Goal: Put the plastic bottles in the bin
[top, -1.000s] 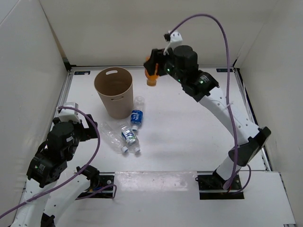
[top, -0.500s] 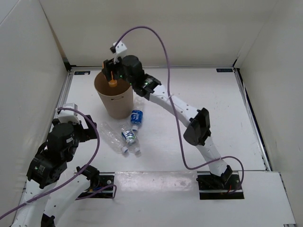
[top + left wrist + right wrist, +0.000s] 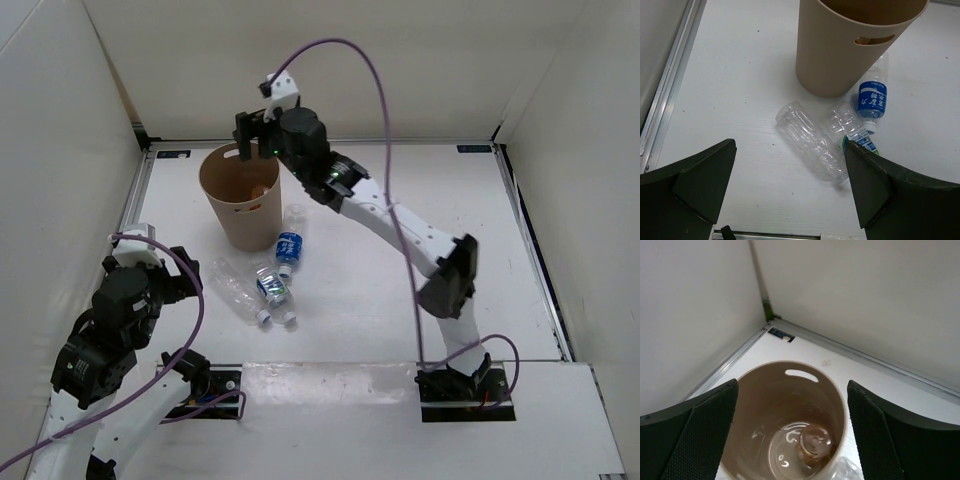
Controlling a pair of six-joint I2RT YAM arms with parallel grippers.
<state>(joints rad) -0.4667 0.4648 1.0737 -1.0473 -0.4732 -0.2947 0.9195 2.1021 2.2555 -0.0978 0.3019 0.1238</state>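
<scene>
The tan bin (image 3: 240, 196) stands at the back left of the table. It also shows in the left wrist view (image 3: 850, 45) and the right wrist view (image 3: 790, 390). The orange bottle (image 3: 815, 445) lies at the bottom of the bin. My right gripper (image 3: 250, 140) is open and empty above the bin's rim. Three clear bottles lie beside the bin: one with a blue label (image 3: 289, 245) against its base, one plain (image 3: 235, 288), one with a blue label (image 3: 272, 292). They also show in the left wrist view, the plain one (image 3: 812, 140) on the left. My left gripper (image 3: 165, 275) is open, left of them.
White walls enclose the table on three sides. A metal rail (image 3: 140, 190) runs along the left edge, close to the bin. Purple cables loop over both arms.
My right gripper has carried the orange bottle from the back centre to over the bin and let it go; the bottle now lies inside. My left arm has barely moved.
</scene>
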